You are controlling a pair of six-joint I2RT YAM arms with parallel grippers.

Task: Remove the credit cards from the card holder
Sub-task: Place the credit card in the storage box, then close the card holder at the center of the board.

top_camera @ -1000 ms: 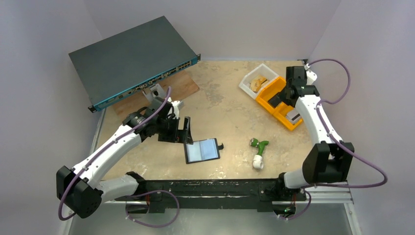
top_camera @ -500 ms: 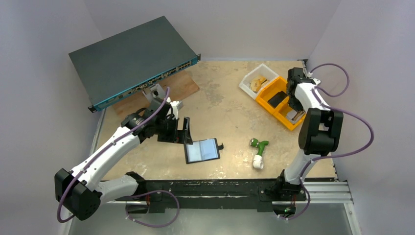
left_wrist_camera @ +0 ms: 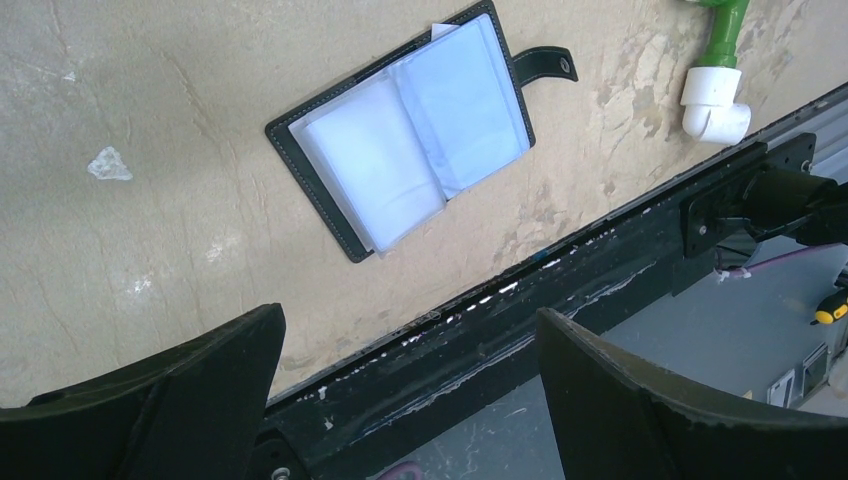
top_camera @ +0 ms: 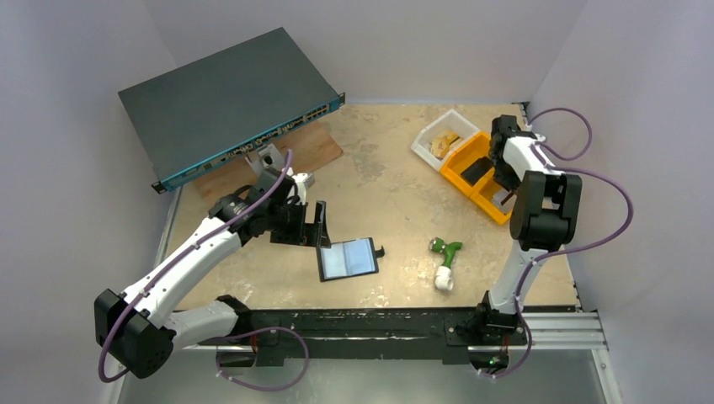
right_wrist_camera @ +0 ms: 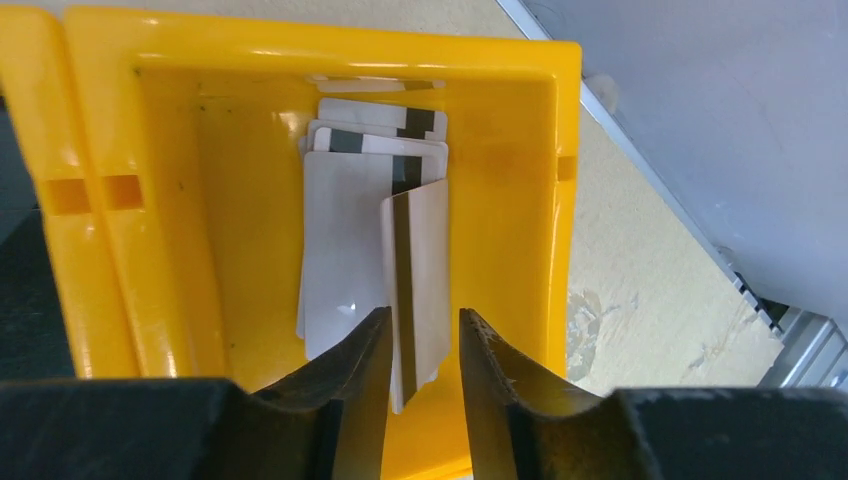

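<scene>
The tabletop [top_camera: 387, 194] is a mottled beige sheet, scuffed and blotchy like worn stone. It is closed in by plain pale lilac-grey walls [top_camera: 438, 42] at the back and on both sides, and a black metal rail [top_camera: 362, 321] runs along its near edge. A big flat dark grey network switch [top_camera: 223, 97] with a teal front strip sits tilted in the far left corner, partly over a brown wooden board [top_camera: 316, 147]. The wallet [left_wrist_camera: 320, 192], black stitched leather with a snap strap, lies open and flat near the middle of the near edge. Glossy pale blue-grey clear plastic sleeves fill both of its halves. The left claw [left_wrist_camera: 408, 320] hangs released, with its matte black fingers spread wide, just to the wallet's left and clear of it. A green and white plastic pipe elbow [top_camera: 444, 263] lies to the wallet's right. At the far right a white tray [top_camera: 434, 135] stands beside a shiny yellow plastic bin [right_wrist_camera: 500, 180]. Loose cards [right_wrist_camera: 345, 240], white with dark stripes, lie stacked in the bin. The right claw [right_wrist_camera: 424, 318] hangs over the bin with its fingers parted only narrowly. A striped card [right_wrist_camera: 415, 260] leans with its near end in that gap; I cannot tell whether the fingers touch it.
</scene>
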